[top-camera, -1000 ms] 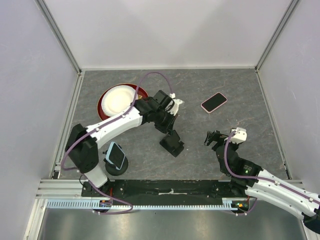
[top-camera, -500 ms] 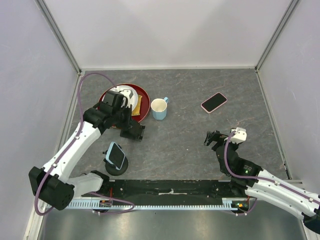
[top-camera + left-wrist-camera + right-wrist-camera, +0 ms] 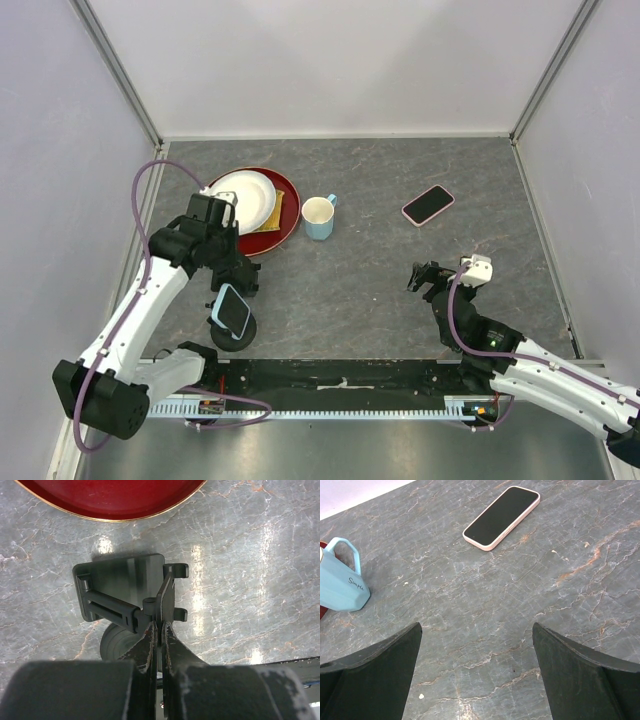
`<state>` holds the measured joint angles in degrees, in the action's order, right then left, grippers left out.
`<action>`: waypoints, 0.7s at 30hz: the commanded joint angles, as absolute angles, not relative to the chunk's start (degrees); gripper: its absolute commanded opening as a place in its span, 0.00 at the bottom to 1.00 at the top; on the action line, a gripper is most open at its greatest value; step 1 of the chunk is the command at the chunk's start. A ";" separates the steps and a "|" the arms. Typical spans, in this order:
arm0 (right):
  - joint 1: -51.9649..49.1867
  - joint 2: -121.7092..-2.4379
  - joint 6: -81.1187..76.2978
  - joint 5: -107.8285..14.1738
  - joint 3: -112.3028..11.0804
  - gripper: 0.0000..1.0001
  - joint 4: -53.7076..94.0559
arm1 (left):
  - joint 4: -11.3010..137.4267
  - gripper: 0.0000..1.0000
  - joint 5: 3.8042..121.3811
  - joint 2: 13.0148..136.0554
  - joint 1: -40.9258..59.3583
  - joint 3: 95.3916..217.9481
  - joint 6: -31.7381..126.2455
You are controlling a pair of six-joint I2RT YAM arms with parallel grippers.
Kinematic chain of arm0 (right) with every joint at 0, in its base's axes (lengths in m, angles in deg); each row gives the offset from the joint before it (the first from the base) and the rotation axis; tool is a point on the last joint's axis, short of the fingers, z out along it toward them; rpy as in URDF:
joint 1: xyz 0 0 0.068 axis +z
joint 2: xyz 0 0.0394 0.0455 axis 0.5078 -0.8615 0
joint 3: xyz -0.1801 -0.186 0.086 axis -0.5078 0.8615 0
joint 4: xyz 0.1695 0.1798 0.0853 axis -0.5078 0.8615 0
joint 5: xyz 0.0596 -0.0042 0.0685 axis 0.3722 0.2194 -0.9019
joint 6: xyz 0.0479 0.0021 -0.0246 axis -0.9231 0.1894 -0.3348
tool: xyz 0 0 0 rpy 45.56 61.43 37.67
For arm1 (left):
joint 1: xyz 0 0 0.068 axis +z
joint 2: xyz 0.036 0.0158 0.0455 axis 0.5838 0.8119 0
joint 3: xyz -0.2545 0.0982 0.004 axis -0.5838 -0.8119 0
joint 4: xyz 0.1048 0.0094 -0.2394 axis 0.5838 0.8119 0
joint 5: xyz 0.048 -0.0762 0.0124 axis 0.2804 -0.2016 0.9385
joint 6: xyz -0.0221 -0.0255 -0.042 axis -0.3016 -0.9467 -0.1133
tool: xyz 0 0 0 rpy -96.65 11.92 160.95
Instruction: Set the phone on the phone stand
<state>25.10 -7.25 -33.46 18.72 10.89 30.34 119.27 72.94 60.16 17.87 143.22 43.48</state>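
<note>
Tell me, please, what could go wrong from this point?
The left claw pinches the black stand only by a thin plate, so it may swivel or slip.
That stand is close to the blue phone on its round mount and may knock it.
The pink phone lies flat, hard to pick up.

My desk (image 3: 380,290) is grey and stone-patterned, veined white and rust. The pink-cased slab phone (image 3: 501,517) near the far right corner shows a black screen. The pale blue faceted mug (image 3: 340,587) carries dark script lettering. The glossy deep-red round plate (image 3: 110,500) has a gold rim; the white plate (image 3: 245,198) and a yellow pad (image 3: 279,208) sit against that red. My left tool (image 3: 159,627), my right tool (image 3: 475,630) and the black plastic phone stand (image 3: 125,592) are black.
</note>
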 commanded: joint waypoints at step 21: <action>25.03 -8.50 -32.25 17.94 11.05 0.98 27.67 | 111.31 0.07 69.18 65.22 22.09 139.78 43.80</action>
